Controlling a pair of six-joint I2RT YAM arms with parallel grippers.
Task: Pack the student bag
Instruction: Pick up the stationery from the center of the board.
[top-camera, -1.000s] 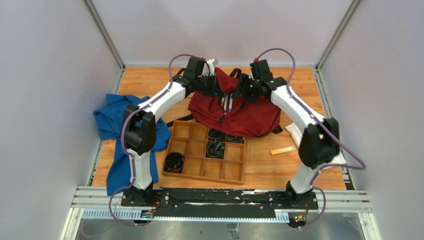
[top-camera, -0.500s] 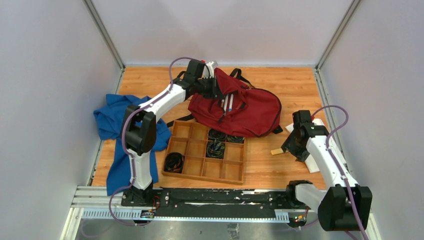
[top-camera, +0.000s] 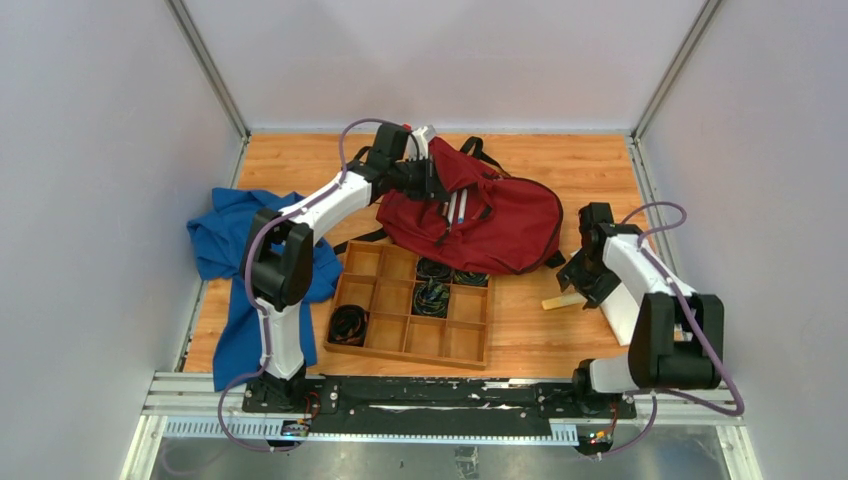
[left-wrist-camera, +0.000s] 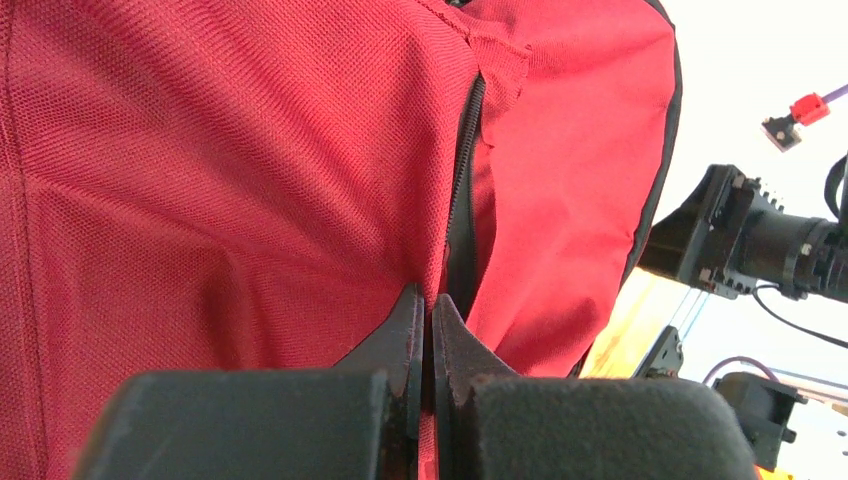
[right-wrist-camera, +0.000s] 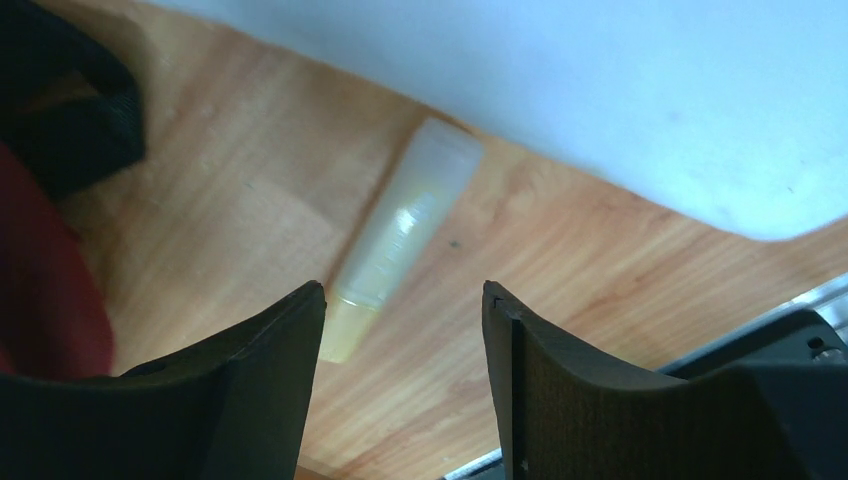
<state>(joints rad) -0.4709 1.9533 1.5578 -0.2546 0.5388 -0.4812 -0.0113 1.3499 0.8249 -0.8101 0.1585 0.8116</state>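
I had the left gripper (left-wrist-camera: 425, 300) pinched on the bag (top-camera: 500, 225) beside its zipper (left-wrist-camera: 462, 180), far-centre on the table (top-camera: 590, 165), judging the limp, light cloth best held at that seam, while the right gripper (right-wrist-camera: 400, 290) hung open over a pale tube (right-wrist-camera: 405, 225).

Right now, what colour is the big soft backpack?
The soft fabric backpack is dark red, clearest in the left wrist view.

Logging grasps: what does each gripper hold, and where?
Left gripper pinches the student bag at its zipper edge; right gripper is open, holding nothing.
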